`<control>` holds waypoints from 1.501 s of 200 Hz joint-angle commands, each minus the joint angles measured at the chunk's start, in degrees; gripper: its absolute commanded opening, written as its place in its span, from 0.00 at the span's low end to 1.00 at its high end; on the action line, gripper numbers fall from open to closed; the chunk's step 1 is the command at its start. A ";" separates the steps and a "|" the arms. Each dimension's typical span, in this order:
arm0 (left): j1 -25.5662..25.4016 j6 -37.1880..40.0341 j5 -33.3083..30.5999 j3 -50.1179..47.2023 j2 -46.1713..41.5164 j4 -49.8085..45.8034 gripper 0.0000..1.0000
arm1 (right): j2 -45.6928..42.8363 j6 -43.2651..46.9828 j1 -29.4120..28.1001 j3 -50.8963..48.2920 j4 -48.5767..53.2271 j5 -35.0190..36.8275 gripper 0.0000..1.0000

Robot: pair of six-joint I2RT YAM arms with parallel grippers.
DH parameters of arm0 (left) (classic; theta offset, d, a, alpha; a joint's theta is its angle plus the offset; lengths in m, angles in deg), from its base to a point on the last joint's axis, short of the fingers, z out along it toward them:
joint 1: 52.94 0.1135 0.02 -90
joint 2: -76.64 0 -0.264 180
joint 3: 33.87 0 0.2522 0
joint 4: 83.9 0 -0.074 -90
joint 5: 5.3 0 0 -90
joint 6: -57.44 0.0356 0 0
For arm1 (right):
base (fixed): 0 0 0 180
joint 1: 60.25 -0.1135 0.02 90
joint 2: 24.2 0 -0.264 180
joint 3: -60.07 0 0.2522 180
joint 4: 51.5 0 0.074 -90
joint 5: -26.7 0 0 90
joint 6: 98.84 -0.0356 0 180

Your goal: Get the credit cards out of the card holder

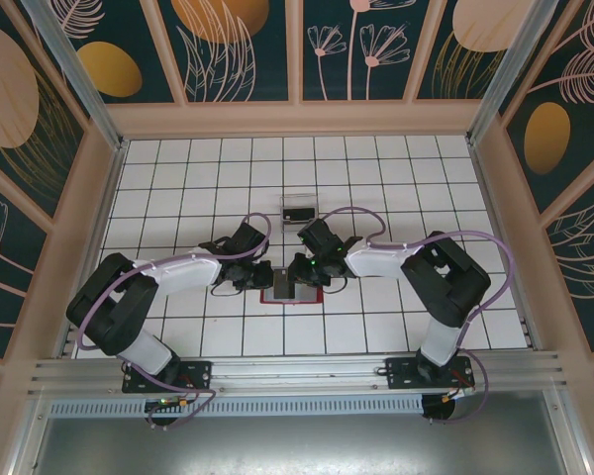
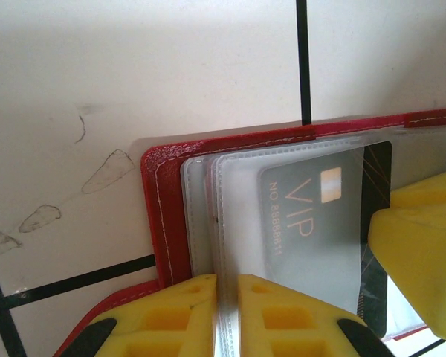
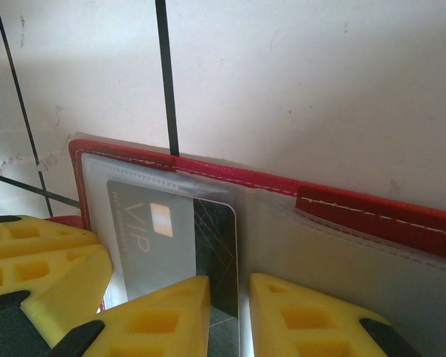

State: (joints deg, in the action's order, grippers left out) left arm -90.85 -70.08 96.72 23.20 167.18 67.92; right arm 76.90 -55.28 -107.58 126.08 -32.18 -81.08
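Observation:
The red card holder (image 1: 290,293) lies open on the white tiled floor between both arms, its frosted sleeves facing up. My left gripper (image 2: 227,312) is shut on the edge of the sleeve stack, close to the red border (image 2: 160,208). A dark VIP credit card (image 3: 212,245) sticks partly out of a sleeve, its dark end bare. My right gripper (image 3: 230,312) is closing on that bare end, one yellow finger on each side of the card's edge. The same card (image 2: 312,223) shows through the sleeve in the left wrist view, with the right fingers (image 2: 424,245) beside it.
A small clear plastic box (image 1: 299,208) stands a couple of tiles behind the card holder. Wooden walls with dark floral panels ring the tiled floor. Both arms meet at the middle of the floor, their purple cables looping above them.

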 commanded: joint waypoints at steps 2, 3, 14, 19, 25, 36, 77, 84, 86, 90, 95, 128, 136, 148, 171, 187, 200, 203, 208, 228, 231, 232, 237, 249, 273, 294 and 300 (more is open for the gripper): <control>-0.28 1.31 -3.75 -1.92 4.86 -4.73 0.15 | 0.87 -0.19 -0.21 -1.62 -2.11 -2.08 0.21; -0.30 1.35 -3.75 -1.87 4.93 -4.74 0.15 | 0.86 -0.25 -0.17 -1.62 -2.17 -2.17 0.21; -0.37 1.45 -3.73 -1.83 5.25 -4.92 0.15 | 0.82 -0.59 -0.21 -1.86 -3.29 -3.07 0.20; -0.36 1.48 -3.70 -1.83 5.19 -5.00 0.15 | 0.87 -0.75 -0.22 -2.03 -3.82 -3.45 0.20; -0.32 1.48 -3.77 -1.83 5.31 -5.01 0.15 | 0.91 -0.99 -0.14 -2.20 -4.40 -3.79 0.20; -0.37 1.47 -3.83 -1.83 5.32 -5.01 0.15 | 1.28 -1.31 -0.16 -2.50 -5.22 -4.32 0.19; -0.49 1.48 -4.14 -1.98 5.35 -5.18 0.15 | 2.53 -1.80 -0.22 -3.31 -6.16 -4.92 0.17; -0.49 1.53 -4.18 -1.91 5.32 -5.18 0.15 | 2.32 -1.95 -0.21 -3.53 -6.51 -4.81 0.15; -0.49 1.56 -4.16 -1.91 5.34 -5.18 0.15 | 2.25 -1.98 -0.21 -3.62 -6.55 -4.79 0.15; -0.47 1.56 -4.16 -1.91 5.28 -5.25 0.15 | 2.12 -1.99 -0.17 -3.81 -6.62 -4.72 0.15; -0.47 1.57 -4.19 -1.91 5.34 -5.27 0.15 | 1.92 -2.14 -0.19 -3.90 -6.70 -4.57 0.14; -0.45 1.55 -4.47 -1.83 5.26 -5.44 0.14 | 0.30 -2.11 0.05 -4.68 -6.14 -3.37 0.10; -0.45 1.50 -4.51 -1.84 5.26 -5.45 0.14 | -0.17 -2.12 0.19 -5.00 -6.04 -3.10 0.09; -0.49 1.53 -4.58 -1.83 5.26 -5.53 0.14 | -0.80 -2.09 0.44 -5.42 -5.92 -2.88 0.09; -0.47 1.47 -4.95 -1.92 5.17 -5.71 0.14 | -1.97 -1.97 0.99 -6.24 -5.48 -2.54 0.08; -0.46 1.48 -5.00 -1.91 5.09 -5.84 0.14 | -2.89 -1.80 1.35 -6.70 -4.97 -2.22 0.07; -0.49 1.53 -5.12 -1.91 4.99 -5.89 0.14 | -3.67 -1.64 1.69 -7.09 -4.56 -1.92 0.07; -0.45 1.49 -5.15 -1.91 4.99 -5.95 0.14 | -3.85 -1.61 1.76 -7.15 -4.56 -1.84 0.07; -0.48 1.46 -5.07 -1.91 5.04 -5.98 0.14 | -4.23 -1.56 1.88 -7.32 -4.42 -1.74 0.07; -0.47 1.39 -5.07 -1.96 4.91 -6.06 0.14 | -5.33 -1.31 2.31 -7.90 -3.81 -1.47 0.06; -0.43 1.39 -5.00 -2.00 4.91 -6.06 0.14 | -5.52 -1.34 2.37 -8.01 -3.79 -1.47 0.06; -0.42 1.39 -5.03 -2.00 4.86 -6.06 0.14 | -5.54 -1.31 2.40 -8.03 -3.76 -1.47 0.06; -0.42 1.39 -5.03 -2.00 4.81 -6.06 0.14 | -5.85 -1.24 2.50 -8.17 -3.58 -1.40 0.06; -0.47 1.38 -5.00 -2.01 4.65 -6.06 0.14 | -6.67 -1.04 2.67 -8.39 -3.13 -1.16 0.06; -0.45 1.17 -4.89 -2.00 4.62 -6.06 0.14 | -8.43 -0.73 3.16 -8.57 -2.14 -0.81 0.05; -0.43 1.05 -4.54 -2.00 4.56 -5.93 0.14 | -10.05 -0.33 3.46 -8.50 -1.06 -0.51 0.04; -0.48 1.02 -4.42 -2.03 4.43 -5.84 0.14 | -10.50 -0.20 3.55 -8.50 -0.88 -0.42 0.04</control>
State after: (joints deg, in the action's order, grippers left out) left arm -91.00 -70.06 96.67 23.86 167.66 67.09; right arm 69.08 -57.07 -104.69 118.37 -36.83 -83.28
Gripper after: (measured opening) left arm 0.140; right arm 0.055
